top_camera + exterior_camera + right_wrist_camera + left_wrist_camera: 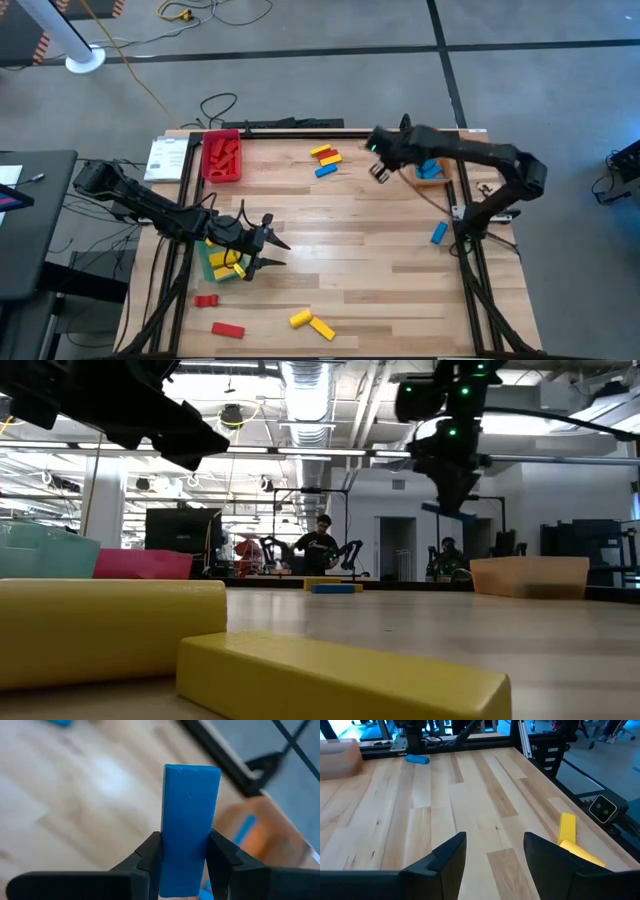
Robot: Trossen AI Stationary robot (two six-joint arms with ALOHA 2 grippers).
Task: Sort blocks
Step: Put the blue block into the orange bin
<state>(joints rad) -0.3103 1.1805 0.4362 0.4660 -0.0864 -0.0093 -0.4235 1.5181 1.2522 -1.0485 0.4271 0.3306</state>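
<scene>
The blue block [189, 825] sits clamped between the fingers of the right gripper [380, 171], its long axis running straight out past the fingertips, so about half of it sticks clear beyond them and the other half is buried between the pads. From above, that gripper hangs over the table just to the left of the orange tray [434, 178], which already has blue pieces lying in it; the wrist camera shows the same tray off to one side beyond the held block, with a strip of blue inside. So the tray lies a short way toward the right edge of the table from the gripper, and I'd judge the coming move to be a small carry across to the tray and a release over it, the block going in end first unless the wrist turns. Another blue block [438, 233] lies on the wood near the right arm's base, nearer the front than the orange tray, and a small cluster of yellow and blue blocks [325, 159] lies to the tray's left, past the gripper. The left gripper [262, 244] is well away on the far side of the table from the orange tray, beside the green tray [214, 262], its fingers spread apart with nothing between them and bare wood showing in the gap.
</scene>
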